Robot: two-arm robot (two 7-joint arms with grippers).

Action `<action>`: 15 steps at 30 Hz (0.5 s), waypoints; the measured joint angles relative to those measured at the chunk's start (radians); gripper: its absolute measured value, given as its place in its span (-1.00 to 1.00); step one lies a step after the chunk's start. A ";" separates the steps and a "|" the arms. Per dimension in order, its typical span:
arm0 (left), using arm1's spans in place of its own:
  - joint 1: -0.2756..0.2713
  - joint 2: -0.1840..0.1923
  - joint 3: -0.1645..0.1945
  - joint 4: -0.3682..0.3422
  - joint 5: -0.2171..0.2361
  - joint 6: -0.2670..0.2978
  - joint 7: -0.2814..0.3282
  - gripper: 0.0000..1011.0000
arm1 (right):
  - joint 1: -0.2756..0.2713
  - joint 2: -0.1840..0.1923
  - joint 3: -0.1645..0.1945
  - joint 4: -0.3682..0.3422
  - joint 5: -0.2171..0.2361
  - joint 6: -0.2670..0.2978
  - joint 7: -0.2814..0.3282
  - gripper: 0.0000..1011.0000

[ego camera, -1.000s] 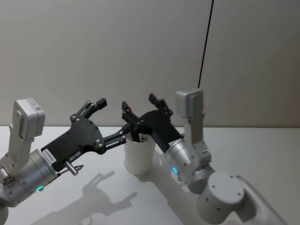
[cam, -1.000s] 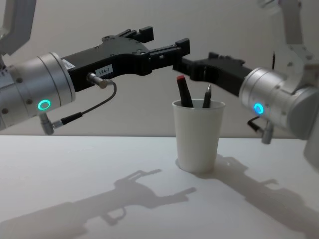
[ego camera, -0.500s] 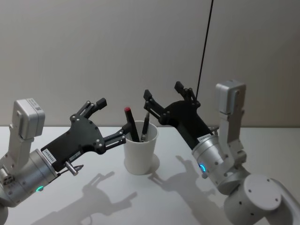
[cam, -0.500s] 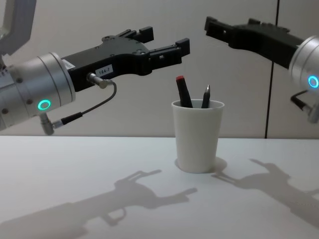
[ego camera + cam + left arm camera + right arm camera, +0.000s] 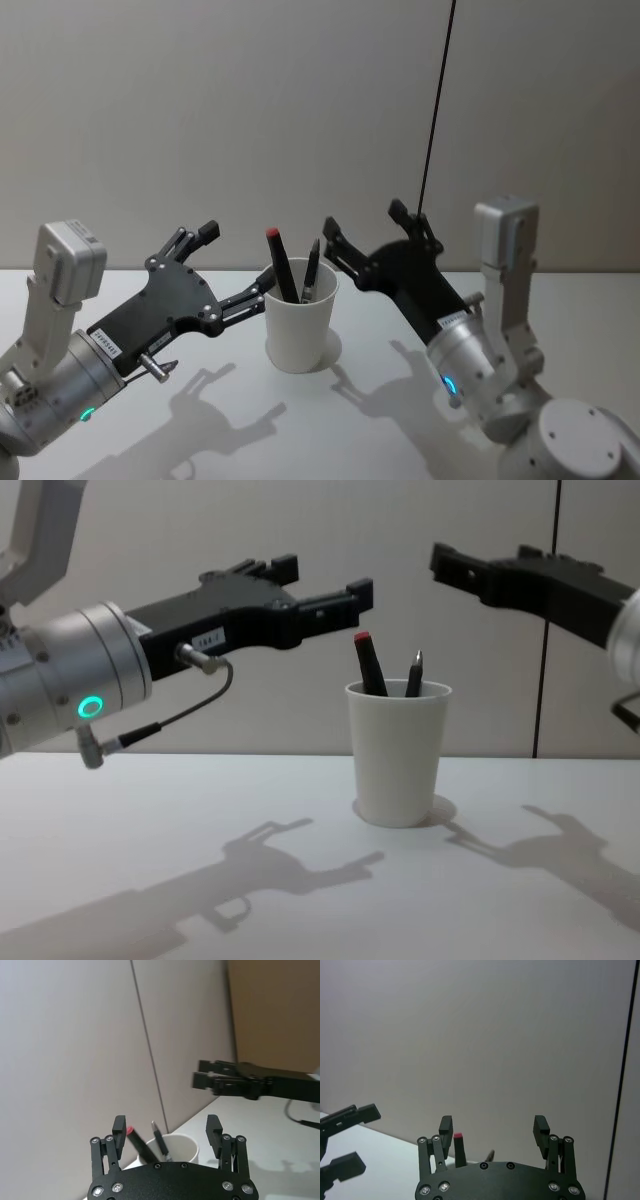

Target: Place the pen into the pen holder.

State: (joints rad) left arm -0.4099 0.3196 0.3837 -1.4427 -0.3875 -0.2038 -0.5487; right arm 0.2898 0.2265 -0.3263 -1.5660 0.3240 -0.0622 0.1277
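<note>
1. Looks like the pen is already standing in the pen holder, tip up, leaning a bit, right next to a red-capped marker. The cup sits out on the open worktop, well in from the edges.
2. The right gripper hangs up and off to the cup's right with its fingers spread wide and nothing in them.
3. The left gripper sits on the other side, fingers also wide and empty, just beside the rim.
4. Left looks nearer. I'd say the job's basically done; both just need to back off sideways without clipping the pens.
</note>
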 joint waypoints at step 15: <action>0.065 0.024 0.027 -0.069 0.070 0.082 0.201 0.98 | -0.147 0.054 0.049 -0.097 -0.019 0.047 -0.030 0.98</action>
State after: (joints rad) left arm -0.3449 0.3434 0.4111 -1.5120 -0.3177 -0.1218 -0.3481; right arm 0.1431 0.2801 -0.2775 -1.6629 0.3054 -0.0154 0.0976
